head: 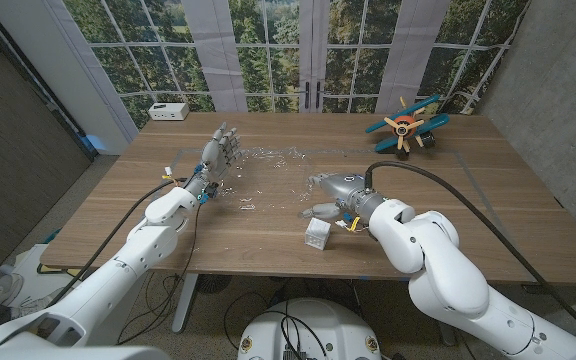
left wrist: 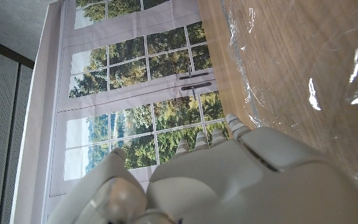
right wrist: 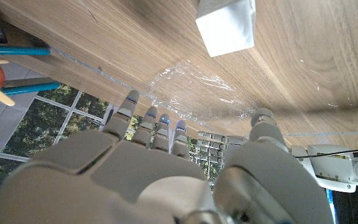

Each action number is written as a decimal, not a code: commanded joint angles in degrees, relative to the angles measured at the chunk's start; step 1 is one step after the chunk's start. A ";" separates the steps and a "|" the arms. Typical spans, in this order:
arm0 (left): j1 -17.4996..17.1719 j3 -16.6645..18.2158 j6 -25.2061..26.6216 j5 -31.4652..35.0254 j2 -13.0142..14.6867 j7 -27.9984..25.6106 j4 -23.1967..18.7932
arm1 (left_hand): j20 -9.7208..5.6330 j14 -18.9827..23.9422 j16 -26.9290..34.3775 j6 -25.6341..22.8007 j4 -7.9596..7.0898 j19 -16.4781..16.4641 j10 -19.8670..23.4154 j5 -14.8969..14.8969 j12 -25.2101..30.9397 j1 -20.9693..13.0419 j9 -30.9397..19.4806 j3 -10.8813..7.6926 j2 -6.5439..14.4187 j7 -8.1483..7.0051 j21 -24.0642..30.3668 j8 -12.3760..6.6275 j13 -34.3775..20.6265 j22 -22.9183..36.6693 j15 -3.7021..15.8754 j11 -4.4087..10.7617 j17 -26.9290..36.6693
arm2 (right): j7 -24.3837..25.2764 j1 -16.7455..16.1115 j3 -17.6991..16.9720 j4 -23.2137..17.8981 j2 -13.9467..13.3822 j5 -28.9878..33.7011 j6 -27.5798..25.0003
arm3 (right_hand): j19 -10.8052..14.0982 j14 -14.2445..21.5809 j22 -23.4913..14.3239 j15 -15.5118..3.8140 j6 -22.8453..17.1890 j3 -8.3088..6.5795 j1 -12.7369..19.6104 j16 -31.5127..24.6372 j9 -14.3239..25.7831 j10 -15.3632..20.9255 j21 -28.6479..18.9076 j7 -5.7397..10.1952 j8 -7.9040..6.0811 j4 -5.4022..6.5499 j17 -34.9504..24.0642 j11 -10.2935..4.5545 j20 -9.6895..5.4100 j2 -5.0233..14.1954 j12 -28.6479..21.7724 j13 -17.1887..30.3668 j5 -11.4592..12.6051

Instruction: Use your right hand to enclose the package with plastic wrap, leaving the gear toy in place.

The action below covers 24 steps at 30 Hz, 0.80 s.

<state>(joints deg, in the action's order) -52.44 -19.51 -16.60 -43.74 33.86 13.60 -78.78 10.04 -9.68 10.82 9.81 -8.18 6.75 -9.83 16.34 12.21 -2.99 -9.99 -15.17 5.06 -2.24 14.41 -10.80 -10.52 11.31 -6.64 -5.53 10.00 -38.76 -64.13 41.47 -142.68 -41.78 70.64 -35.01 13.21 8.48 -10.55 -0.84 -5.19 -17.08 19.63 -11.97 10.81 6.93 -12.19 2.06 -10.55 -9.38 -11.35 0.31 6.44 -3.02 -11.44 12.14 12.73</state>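
Right hand (head: 330, 197) hovers over the table, fingers spread, holding nothing, package (head: 317, 234) just beside it. Looks like wrapping hasn't started; next it needs to grasp the package. Left hand (head: 218, 155) open too.

One white package (head: 316, 234) on the table (head: 488, 210), one sheet of plastic wrap (head: 268, 180), one toy plane (head: 406, 125), one white box (head: 169, 111), two hands: left (head: 218, 155), right (head: 330, 198).

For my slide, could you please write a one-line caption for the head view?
Right hand hovers beside white package; left hand hovers by clear plastic wrap; toy plane behind.
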 commanded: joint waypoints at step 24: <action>1.43 -0.11 0.75 0.42 0.76 0.69 -0.36 | 0.21 -4.40 -0.24 5.12 0.16 -0.18 -5.30 0.03 -0.23 -0.55 -0.18 0.07 0.89 -0.27 -0.09 0.14 -0.20 0.30 0.34 -0.50 0.17 | -4.99 -4.28 -1.21 5.92 7.49 6.67 4.03 | 0.47 0.11 -0.18 -0.38 -1.12 0.75 1.01 -0.55 0.42 0.90 -0.17 -0.26 -1.06 0.50 -0.47 -0.21 -0.10 -1.02 -0.55 0.23 1.32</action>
<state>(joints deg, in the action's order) -51.34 -19.63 -16.07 -43.49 34.40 14.20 -78.90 10.03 -9.68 10.59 9.81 -8.18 6.76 -9.83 16.34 12.21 -2.99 -9.98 -15.17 5.06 -2.24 14.41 -10.80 -10.52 11.31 -6.64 -5.53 10.00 -42.89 -67.60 40.52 -138.69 -36.14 76.63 -31.56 13.20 8.27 -10.54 -1.04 -5.34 -16.37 19.71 -12.10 11.08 7.17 -12.19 1.76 -11.04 -9.16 -11.61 0.09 6.45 -4.14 -11.67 12.13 13.72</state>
